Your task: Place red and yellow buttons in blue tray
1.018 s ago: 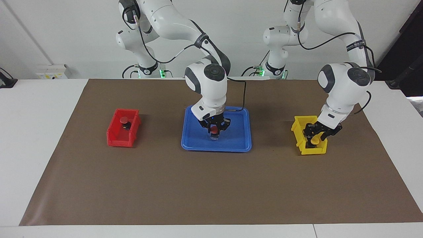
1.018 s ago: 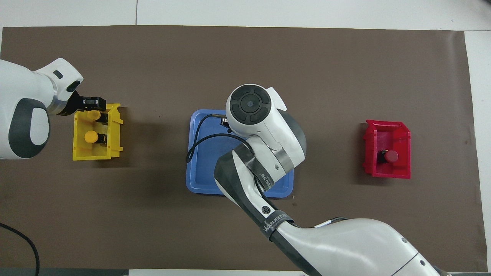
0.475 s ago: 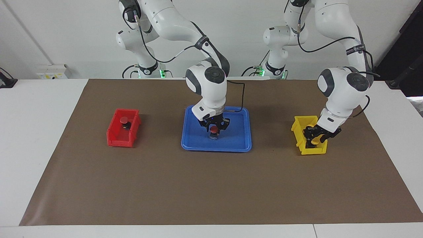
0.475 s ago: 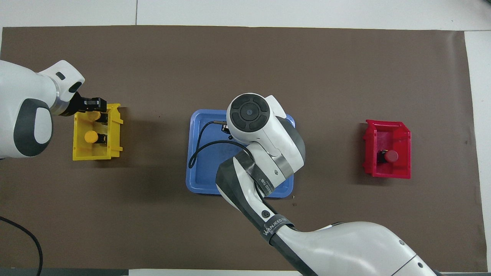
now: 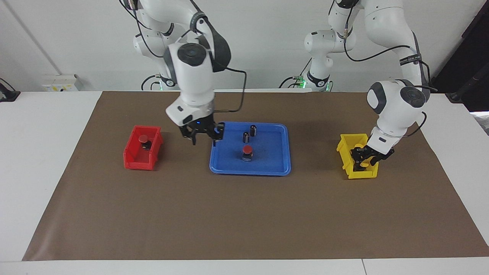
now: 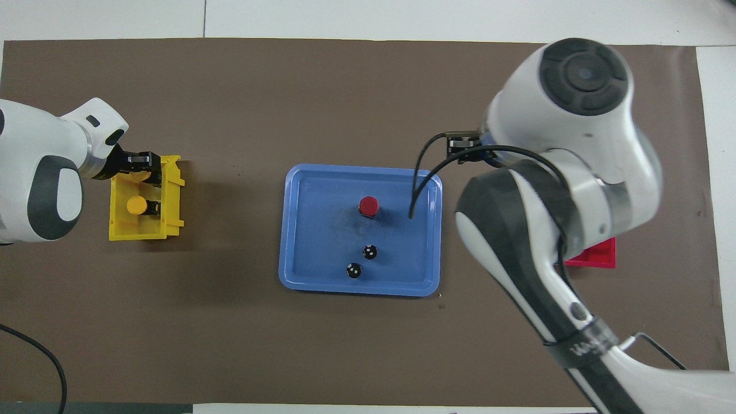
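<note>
A red button (image 5: 247, 150) (image 6: 368, 205) stands in the blue tray (image 5: 273, 162) (image 6: 310, 230). My right gripper (image 5: 202, 137) hangs open and empty over the mat between the tray and the red bin (image 5: 142, 149). A second red button (image 5: 143, 139) sits in that bin. My left gripper (image 5: 363, 158) (image 6: 141, 167) is down in the yellow bin (image 5: 357, 173) (image 6: 144, 230), open, its fingers on either side of a yellow button (image 5: 365, 162) (image 6: 140, 174). Another yellow button (image 6: 136, 204) sits beside it, nearer to the robots.
Two small dark cylinders (image 5: 246, 136) (image 6: 370, 252) stand in the tray, nearer to the robots than the red button. In the overhead view my right arm covers most of the red bin (image 6: 592, 254). A brown mat (image 5: 244, 214) covers the table.
My right gripper let go of the red button in the tray, opened, rose and swung toward the red bin. My left gripper sank slightly lower into the yellow bin.
</note>
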Robot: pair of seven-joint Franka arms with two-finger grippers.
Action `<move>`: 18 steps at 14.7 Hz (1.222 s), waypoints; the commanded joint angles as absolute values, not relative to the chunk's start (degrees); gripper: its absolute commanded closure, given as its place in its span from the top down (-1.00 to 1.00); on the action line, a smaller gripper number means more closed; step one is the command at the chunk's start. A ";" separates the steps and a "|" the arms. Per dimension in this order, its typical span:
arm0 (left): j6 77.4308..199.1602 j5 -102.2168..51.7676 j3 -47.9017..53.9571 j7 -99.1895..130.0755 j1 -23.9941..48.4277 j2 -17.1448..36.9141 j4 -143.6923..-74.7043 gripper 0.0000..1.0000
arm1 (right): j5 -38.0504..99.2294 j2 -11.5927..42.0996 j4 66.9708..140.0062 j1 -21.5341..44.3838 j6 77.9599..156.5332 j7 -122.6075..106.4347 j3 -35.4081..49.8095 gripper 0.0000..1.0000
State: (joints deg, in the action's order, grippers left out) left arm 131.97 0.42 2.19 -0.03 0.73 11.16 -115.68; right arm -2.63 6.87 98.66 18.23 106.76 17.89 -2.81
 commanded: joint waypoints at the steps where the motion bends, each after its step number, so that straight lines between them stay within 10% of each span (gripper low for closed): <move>1: 133.59 0.44 2.11 -0.09 0.44 10.46 -117.33 0.14 | -2.38 -2.61 114.13 11.02 111.96 8.22 -1.76 0.43; 2: 133.42 0.44 2.02 0.00 0.53 10.46 -117.33 -0.52 | -1.50 -4.03 117.39 7.59 113.36 4.69 -1.76 0.43; 4: 133.07 0.44 1.85 0.09 0.44 10.55 -116.81 -0.96 | 0.88 -6.05 122.84 3.35 117.05 -0.94 -1.76 0.43; 11: 102.85 1.23 2.11 6.73 7.34 8.26 -93.09 -0.96 | 0.97 -7.39 132.62 -1.32 127.25 -4.30 -1.85 0.42; 18: 125.82 -1.41 2.28 37.33 29.69 9.22 -108.08 -0.96 | 0.97 -6.42 136.14 -1.58 132.80 -5.27 -1.85 0.41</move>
